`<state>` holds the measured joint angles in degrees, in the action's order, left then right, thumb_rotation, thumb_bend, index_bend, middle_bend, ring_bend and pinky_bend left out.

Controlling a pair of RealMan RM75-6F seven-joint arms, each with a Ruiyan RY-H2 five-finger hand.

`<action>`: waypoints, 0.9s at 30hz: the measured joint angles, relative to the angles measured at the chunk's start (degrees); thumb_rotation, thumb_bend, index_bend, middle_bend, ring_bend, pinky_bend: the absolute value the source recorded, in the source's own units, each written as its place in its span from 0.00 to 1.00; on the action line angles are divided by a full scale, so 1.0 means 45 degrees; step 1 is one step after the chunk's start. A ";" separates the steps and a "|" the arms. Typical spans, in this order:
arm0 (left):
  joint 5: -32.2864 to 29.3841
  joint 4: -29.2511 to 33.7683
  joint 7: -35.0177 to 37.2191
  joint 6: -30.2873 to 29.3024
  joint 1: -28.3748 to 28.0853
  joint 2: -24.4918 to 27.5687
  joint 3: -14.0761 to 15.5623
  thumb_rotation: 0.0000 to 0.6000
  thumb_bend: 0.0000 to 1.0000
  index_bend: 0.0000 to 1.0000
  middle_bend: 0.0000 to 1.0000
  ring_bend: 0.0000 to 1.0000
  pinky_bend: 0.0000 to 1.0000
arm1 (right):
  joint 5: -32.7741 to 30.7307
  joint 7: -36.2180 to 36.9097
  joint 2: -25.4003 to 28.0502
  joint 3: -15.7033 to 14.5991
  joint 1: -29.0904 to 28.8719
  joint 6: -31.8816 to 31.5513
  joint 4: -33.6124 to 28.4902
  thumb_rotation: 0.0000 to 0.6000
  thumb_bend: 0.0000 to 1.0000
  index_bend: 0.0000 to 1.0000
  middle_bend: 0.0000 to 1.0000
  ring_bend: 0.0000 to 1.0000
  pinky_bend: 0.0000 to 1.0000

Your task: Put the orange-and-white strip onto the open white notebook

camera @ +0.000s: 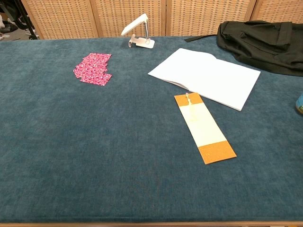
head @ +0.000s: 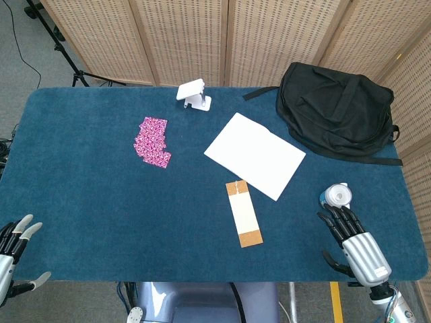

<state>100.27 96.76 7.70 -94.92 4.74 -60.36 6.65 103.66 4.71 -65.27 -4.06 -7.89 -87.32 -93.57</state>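
The orange-and-white strip (head: 243,213) (camera: 204,126) lies flat on the blue table cover, just in front of the open white notebook (head: 254,155) (camera: 207,76); its far end nearly touches the notebook's near edge. My right hand (head: 353,241) hovers open over the table's front right, fingers spread, well to the right of the strip. At the front left corner my left hand (head: 15,249) hangs open, off the table edge. Neither hand shows in the chest view.
A black backpack (head: 337,110) (camera: 262,39) sits at the back right beside the notebook. A pink patterned card (head: 153,141) (camera: 93,68) lies left of centre. A white stand (head: 194,93) (camera: 138,31) is at the back. A small blue-and-white object (head: 336,196) lies by my right fingertips.
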 measured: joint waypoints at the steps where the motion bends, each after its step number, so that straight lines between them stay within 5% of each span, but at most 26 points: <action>1: -0.0010 0.0004 -0.0013 0.0032 -0.0009 0.0002 0.0006 1.00 0.00 0.00 0.00 0.00 0.00 | -0.0007 0.0000 -0.0008 -0.0003 -0.0002 0.0011 0.0012 1.00 0.41 0.02 0.00 0.00 0.00; 12: -0.0073 0.0032 -0.0102 0.0040 -0.0006 -0.0026 -0.0017 1.00 0.00 0.00 0.00 0.00 0.00 | -0.0016 -0.0035 -0.0026 -0.0011 -0.0013 0.0042 0.0062 1.00 0.40 0.04 0.00 0.00 0.00; 19: 0.0011 0.0032 -0.0083 -0.0141 0.0038 -0.0047 -0.0038 1.00 0.00 0.00 0.00 0.00 0.00 | 0.0371 0.0051 -0.0204 -0.0117 -0.0234 0.0276 0.0440 1.00 0.01 0.05 0.00 0.00 0.00; 27: -0.0207 0.0118 -0.0294 -0.0112 0.0042 -0.0098 -0.0160 1.00 0.00 0.00 0.00 0.00 0.00 | 0.2384 -0.0282 -0.0633 0.0028 -0.2402 0.1628 0.2480 1.00 0.00 0.08 0.00 0.00 0.00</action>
<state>99.34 97.30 6.38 -95.42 4.93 -60.80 5.93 114.39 3.44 -68.12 -3.94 -18.70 -79.99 -82.41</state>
